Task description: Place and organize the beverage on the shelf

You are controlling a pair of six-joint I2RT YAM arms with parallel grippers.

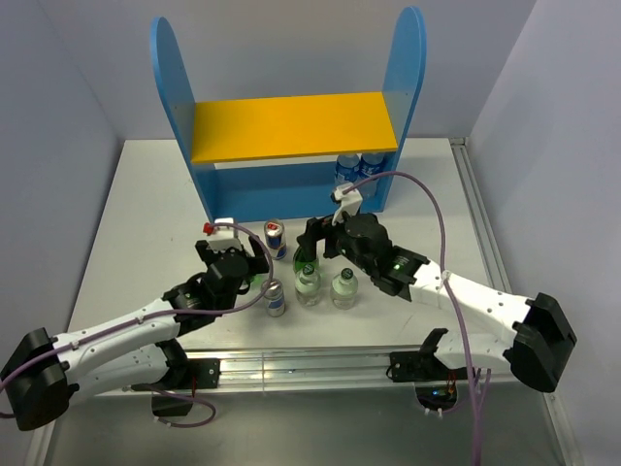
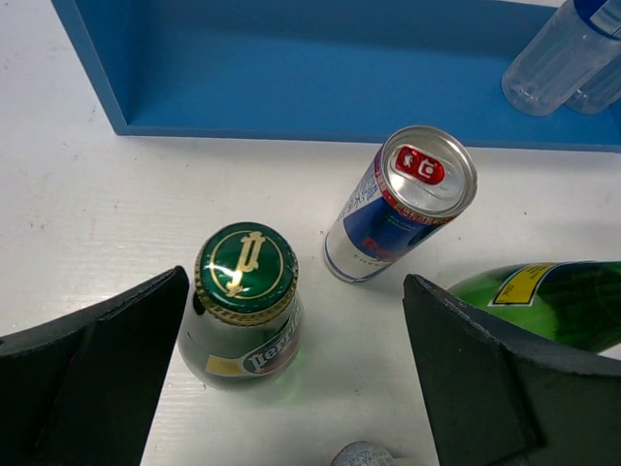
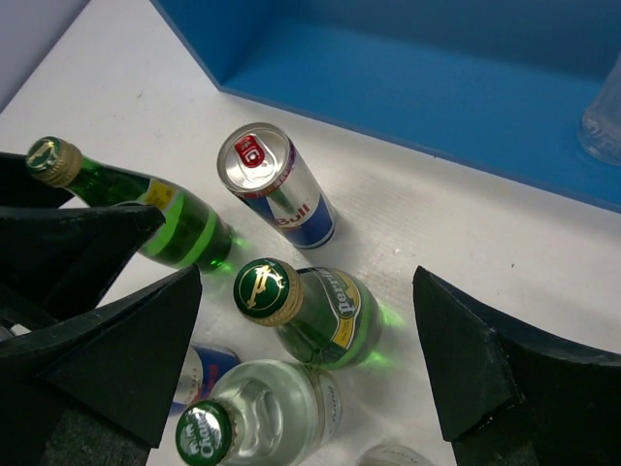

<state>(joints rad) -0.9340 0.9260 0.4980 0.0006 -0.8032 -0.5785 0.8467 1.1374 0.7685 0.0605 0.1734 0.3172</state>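
Note:
The shelf (image 1: 291, 126) stands at the back, with two clear water bottles (image 1: 354, 167) on its blue base (image 2: 320, 78). My left gripper (image 2: 296, 282) is open around an upright green Perrier bottle (image 2: 245, 291), which sits close to its left finger. My right gripper (image 3: 306, 274) is open over a second green Perrier bottle (image 3: 325, 316), with gaps on both sides. A Red Bull can (image 3: 277, 184) stands between these bottles and the shelf. In the top view the left gripper (image 1: 243, 254) and right gripper (image 1: 315, 243) hover over the cluster.
A second can (image 1: 276, 297) and two clear glass bottles (image 1: 309, 286) (image 1: 344, 288) stand just in front of the grippers. The clear bottle with a green cap (image 3: 252, 417) sits beside my right gripper's left finger. Grey walls close in on both sides of the table.

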